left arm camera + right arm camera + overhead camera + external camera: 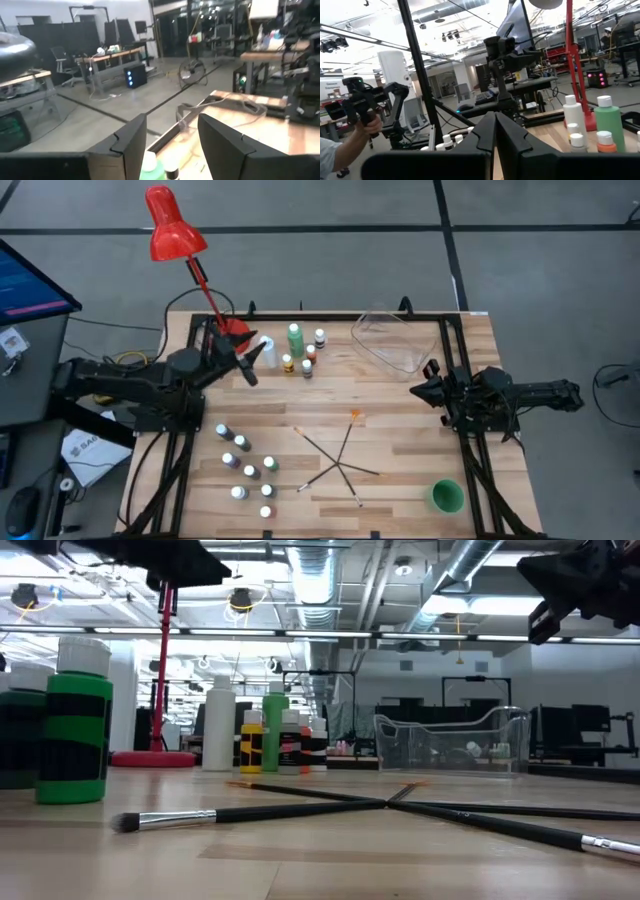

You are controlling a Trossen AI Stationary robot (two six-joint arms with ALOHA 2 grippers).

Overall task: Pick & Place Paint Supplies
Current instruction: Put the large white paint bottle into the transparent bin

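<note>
Pale striped wood surface (400,420), red lamp (172,225), tall green bottle (295,341), tall white bottle (266,348), green cup (446,496), dark paintbrushes (335,460)

A wooden tabletop (400,400) holds many things. Little white-capped paint bottles (248,470) stand in a bunch near the front left. A tall green bottle (295,340) and a tall white bottle (266,348) stand near the back with more little ones. Thin paintbrushes (340,460) lie crossed in the middle. A clear plastic tub (395,340), a green cup (446,496) and a red lamp (233,328) sit there too.
</note>
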